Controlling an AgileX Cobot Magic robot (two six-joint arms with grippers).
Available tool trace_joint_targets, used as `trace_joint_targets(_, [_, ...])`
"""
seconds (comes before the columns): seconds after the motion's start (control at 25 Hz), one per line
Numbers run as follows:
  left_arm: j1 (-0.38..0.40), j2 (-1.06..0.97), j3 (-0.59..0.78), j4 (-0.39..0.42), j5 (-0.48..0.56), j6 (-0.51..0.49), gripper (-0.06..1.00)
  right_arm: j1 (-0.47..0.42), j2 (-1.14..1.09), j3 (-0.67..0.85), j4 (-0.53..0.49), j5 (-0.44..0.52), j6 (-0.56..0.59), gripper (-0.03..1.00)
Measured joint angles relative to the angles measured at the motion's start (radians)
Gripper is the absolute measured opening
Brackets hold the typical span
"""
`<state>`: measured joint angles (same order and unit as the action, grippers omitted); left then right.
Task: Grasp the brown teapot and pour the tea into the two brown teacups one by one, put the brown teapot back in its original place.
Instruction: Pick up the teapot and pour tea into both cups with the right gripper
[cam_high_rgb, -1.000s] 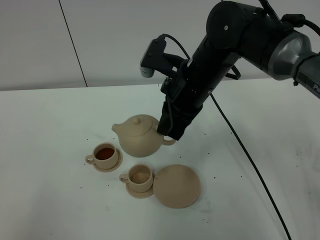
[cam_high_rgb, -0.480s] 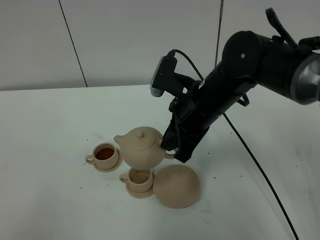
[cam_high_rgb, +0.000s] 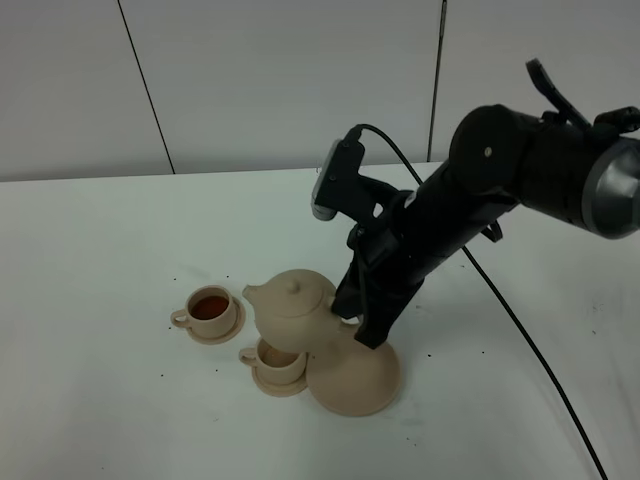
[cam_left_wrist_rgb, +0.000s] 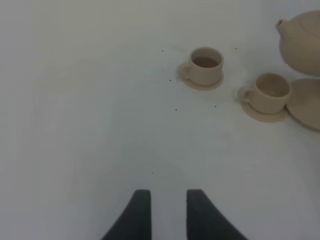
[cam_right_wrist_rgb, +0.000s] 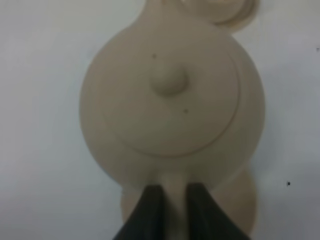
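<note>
The brown teapot (cam_high_rgb: 293, 308) hangs roughly upright, low over the near teacup and the left edge of the large round saucer (cam_high_rgb: 358, 380), its original place. My right gripper (cam_high_rgb: 350, 318) is shut on the teapot's loop handle, and the right wrist view shows the lid (cam_right_wrist_rgb: 170, 82) from above with the right gripper (cam_right_wrist_rgb: 175, 197) on that handle. One teacup (cam_high_rgb: 211, 308) on its small saucer holds dark tea. The other teacup (cam_high_rgb: 274, 362) is partly hidden under the pot, and no dark tea shows in it. My left gripper (cam_left_wrist_rgb: 165, 215) hovers over bare table with its fingers close together and nothing between them.
A black cable (cam_high_rgb: 520, 340) runs from the right arm across the white table toward the front right. The left wrist view takes in both teacups (cam_left_wrist_rgb: 205, 64) (cam_left_wrist_rgb: 270, 92), the teapot (cam_left_wrist_rgb: 302, 42) and the large saucer (cam_left_wrist_rgb: 307, 102) from a distance. Small dark specks dot the tabletop.
The right arm has carried the teapot down and toward the front right, from beside the filled cup to over the second cup and the large saucer's edge. The left gripper shows no change.
</note>
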<state>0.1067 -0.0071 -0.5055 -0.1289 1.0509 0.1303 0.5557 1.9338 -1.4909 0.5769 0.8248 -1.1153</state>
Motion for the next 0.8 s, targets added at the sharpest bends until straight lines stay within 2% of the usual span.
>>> trace_joint_targets(0.44, [0.000, 0.000, 0.000, 0.000, 0.000, 0.000, 0.24, 0.002, 0.000, 0.012, -0.073, -0.039, 0.017, 0.10])
trace_joint_targets(0.6, [0.000, 0.000, 0.000, 0.000, 0.000, 0.000, 0.24, 0.023, 0.000, 0.012, -0.139, -0.038, 0.053, 0.10])
trace_joint_targets(0.8, [0.000, 0.000, 0.000, 0.000, 0.000, 0.000, 0.24, 0.078, 0.000, 0.012, -0.274, -0.039, 0.134, 0.10])
